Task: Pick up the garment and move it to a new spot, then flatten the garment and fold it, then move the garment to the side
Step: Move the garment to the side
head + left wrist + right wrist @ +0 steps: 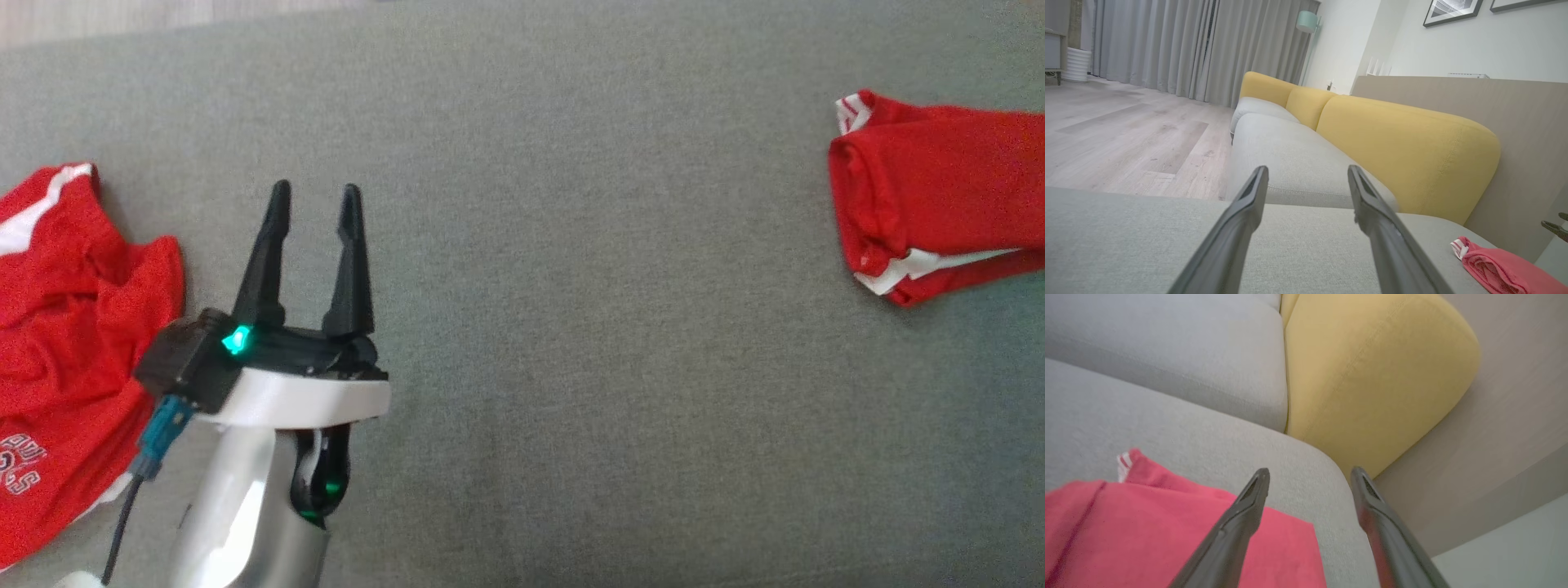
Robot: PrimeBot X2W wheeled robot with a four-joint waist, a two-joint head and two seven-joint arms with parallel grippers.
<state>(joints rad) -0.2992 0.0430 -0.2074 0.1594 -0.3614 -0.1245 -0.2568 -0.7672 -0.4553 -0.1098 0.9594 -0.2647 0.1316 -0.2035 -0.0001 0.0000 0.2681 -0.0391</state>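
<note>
The crumpled garment [65,327] lies on the grey sofa [571,343] just left of the left pincer [316,189], its length running near to far. That pincer is spread and empty, and its arm is plainly the nearer; it would need to swing left. The right pincer [1309,473], likewise spread and empty, hangs over a folded garment [1147,526] well off to the right

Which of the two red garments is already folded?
The right-hand garment, a compact stack; the left garment lies crumpled beside the left claw.
</note>
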